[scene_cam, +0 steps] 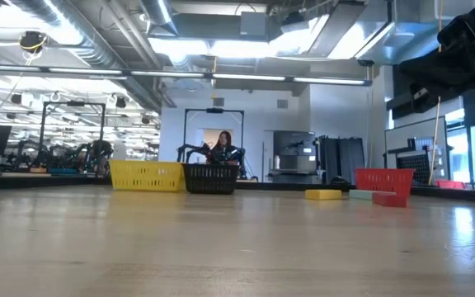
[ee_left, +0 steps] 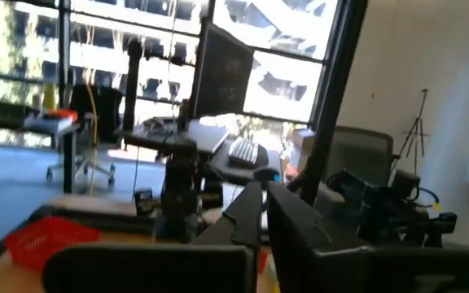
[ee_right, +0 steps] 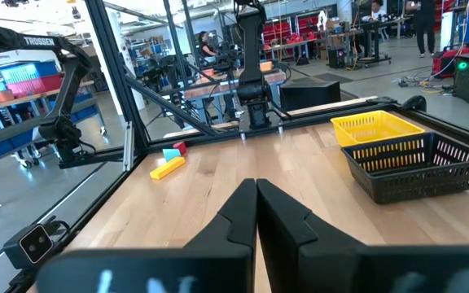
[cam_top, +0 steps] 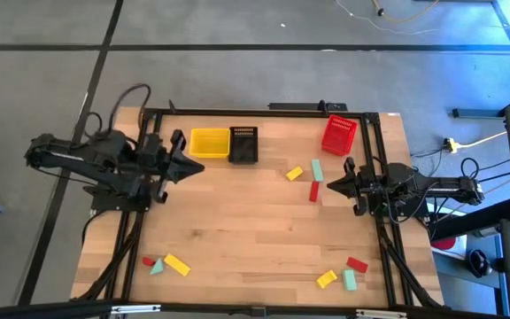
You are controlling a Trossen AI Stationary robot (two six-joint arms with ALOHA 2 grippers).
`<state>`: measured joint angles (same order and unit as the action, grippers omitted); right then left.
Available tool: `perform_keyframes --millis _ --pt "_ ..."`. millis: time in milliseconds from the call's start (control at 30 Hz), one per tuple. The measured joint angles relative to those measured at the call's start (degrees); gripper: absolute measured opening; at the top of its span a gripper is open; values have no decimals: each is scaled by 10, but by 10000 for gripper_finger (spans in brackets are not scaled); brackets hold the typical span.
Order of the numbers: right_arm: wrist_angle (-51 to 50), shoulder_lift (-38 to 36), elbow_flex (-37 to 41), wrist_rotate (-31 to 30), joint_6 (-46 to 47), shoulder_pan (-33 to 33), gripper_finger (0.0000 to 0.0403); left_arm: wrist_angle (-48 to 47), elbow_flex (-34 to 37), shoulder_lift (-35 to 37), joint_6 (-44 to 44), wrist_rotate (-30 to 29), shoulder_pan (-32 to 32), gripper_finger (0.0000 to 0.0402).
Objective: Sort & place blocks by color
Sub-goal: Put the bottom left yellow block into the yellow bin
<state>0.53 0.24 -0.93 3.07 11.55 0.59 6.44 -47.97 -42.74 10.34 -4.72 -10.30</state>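
Note:
Small red, yellow and pale teal blocks lie flat on the wooden table in three clusters. One yellow (cam_top: 294,174), one teal (cam_top: 316,169) and one red (cam_top: 313,190) lie right of centre. Another trio is near the front left (cam_top: 167,265), and a third near the front right (cam_top: 343,276). My left gripper (cam_top: 200,168) hovers shut at the table's left side, pointing right, beside the yellow basket. My right gripper (cam_top: 330,184) is shut at the right side, pointing left, just right of the red centre block. Both hold nothing.
A yellow basket (cam_top: 209,143) and a black basket (cam_top: 243,144) stand side by side at the far edge. A red basket (cam_top: 339,135) stands at the far right. Bare tabletop stretches across the middle and front centre. A black frame borders the table.

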Motion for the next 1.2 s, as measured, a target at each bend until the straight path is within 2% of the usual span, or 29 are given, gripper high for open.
perform_keyframes --millis 300,500,633,967,1200 --pt "0 0 0 0 0 0 14 -86 0 0 98 12 -9 139" --pt "0 0 0 0 0 0 14 -101 0 -1 113 11 -33 193" --pt "0 0 0 0 0 0 14 -140 -17 -19 121 -5 -51 205" --pt "0 0 0 0 0 0 14 -462 -197 -153 51 -17 -124 206" --pt "0 0 0 0 0 0 14 -636 -226 -230 60 -21 -228 206"
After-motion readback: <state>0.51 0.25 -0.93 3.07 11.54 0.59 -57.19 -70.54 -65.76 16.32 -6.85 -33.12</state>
